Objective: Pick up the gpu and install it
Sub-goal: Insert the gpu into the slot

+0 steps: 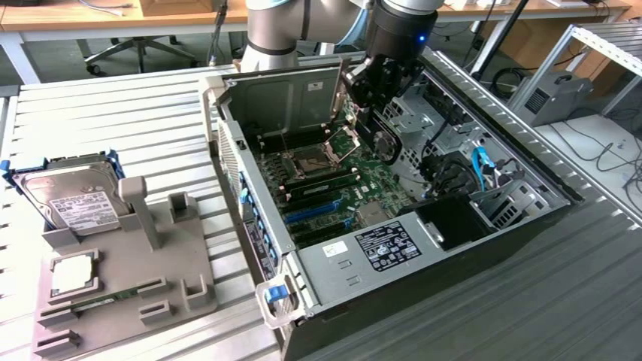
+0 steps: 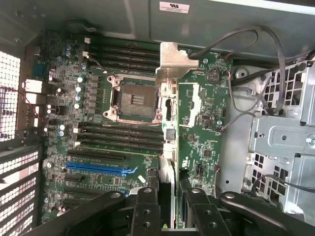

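Arm angled down, wrist vertical; tool pointing down, fingers clamped on gpu.

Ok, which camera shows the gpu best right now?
The exterior view: the gpu hangs below the gripper with its dark fan side visible, above the motherboard. The wrist view sees it edge-on, a thin strip ending in the silver bracket, between the fingers.

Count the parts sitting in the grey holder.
3, all at the exterior view's left: a hard drive at the back, a silver square chip in front of it, a green memory stick nearest the camera. None looks hidden.
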